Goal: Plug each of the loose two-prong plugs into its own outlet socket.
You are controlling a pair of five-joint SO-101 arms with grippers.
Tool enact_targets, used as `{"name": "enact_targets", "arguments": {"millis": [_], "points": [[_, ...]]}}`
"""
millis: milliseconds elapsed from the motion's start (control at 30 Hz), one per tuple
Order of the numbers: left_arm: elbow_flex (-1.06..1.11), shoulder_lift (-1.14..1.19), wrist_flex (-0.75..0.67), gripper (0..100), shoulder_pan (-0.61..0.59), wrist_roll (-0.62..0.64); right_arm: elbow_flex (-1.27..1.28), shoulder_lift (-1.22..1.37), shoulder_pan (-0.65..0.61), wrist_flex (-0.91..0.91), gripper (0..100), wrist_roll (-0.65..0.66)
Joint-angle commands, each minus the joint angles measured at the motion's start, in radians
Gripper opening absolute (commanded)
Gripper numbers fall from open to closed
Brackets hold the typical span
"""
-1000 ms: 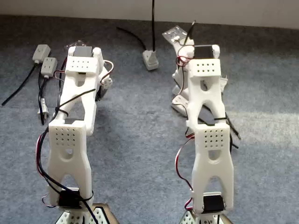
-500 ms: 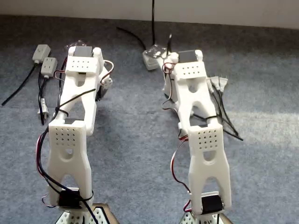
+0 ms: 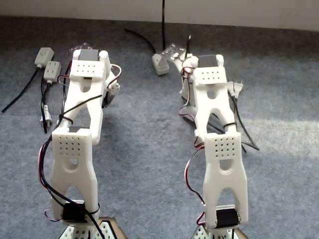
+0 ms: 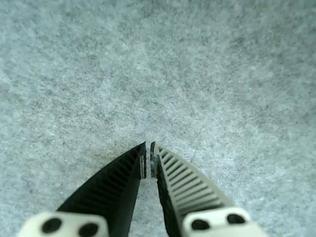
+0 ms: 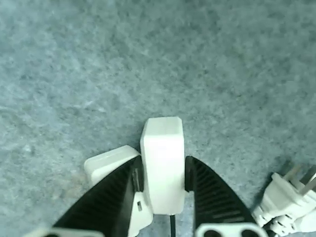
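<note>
The right gripper (image 5: 160,180) was clamped on a white corded block (image 5: 162,153), lengthwise between the jaws, well short of the carpet's (image 5: 222,59) far edge. The outlet socket (image 5: 107,167) lay just beside, to its left. The left gripper (image 4: 148,160) was closed, empty.

Lighting's pretty soft and even overall. In the high view a paler band of light lies across the grey carpeted surface (image 3: 284,127) on the right side, while the far strip next to the pale wall (image 3: 249,10) sits noticeably darker. The white plastic arms (image 3: 75,149) throw only faint, soft-edged shadows. Up close, the white rectangular plastic block (image 5: 163,158) in the right jaws comes out really bright, almost washed out on top. The carpet goes a touch darker by the tips of the left jaws.
</note>
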Motion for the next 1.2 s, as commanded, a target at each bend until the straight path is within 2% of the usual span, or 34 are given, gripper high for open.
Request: {"name": "enact_targets", "arguments": {"millis": [0, 100, 233, 400, 533, 667, 833, 1033, 1167], "points": [[-0.033, -0.01, 0.003, 5, 0.013, 0.009, -0.16, -0.074, -0.05, 0.111, 10.8, 0.008], [-0.033, -0.015, 0.009, 5, 0.004, 0.009, -0.245, -0.137, -0.104, 0.12, 10.8, -0.051], [-0.035, -0.016, 0.011, 5, -0.038, 0.011, -0.177, -0.228, -0.179, 0.12, 11.1, -0.112], [-0.035, -0.016, 0.011, 5, -0.088, 0.014, 0.113, -0.36, -0.268, 0.12, 11.1, -0.12], [-0.035, -0.016, 0.011, 5, -0.15, 0.101, 0.375, -0.493, -0.355, 0.12, 11.0, -0.124], [-0.031, -0.015, 0.012, 5, -0.203, 0.124, 0.595, -0.625, -0.469, 0.117, 11.0, -0.203], [-0.03, -0.015, 0.014, 5, -0.211, 0.124, 0.792, -0.682, -0.593, 0.074, 11.0, -0.273], [-0.03, -0.012, 0.014, 5, -0.209, 0.124, 0.997, -0.682, -0.607, -0.101, 12.2, -0.328], [-0.03, -0.012, 0.014, 5, -0.206, 0.124, 0.981, -0.685, -0.542, -0.128, 21.2, -0.341]]}}
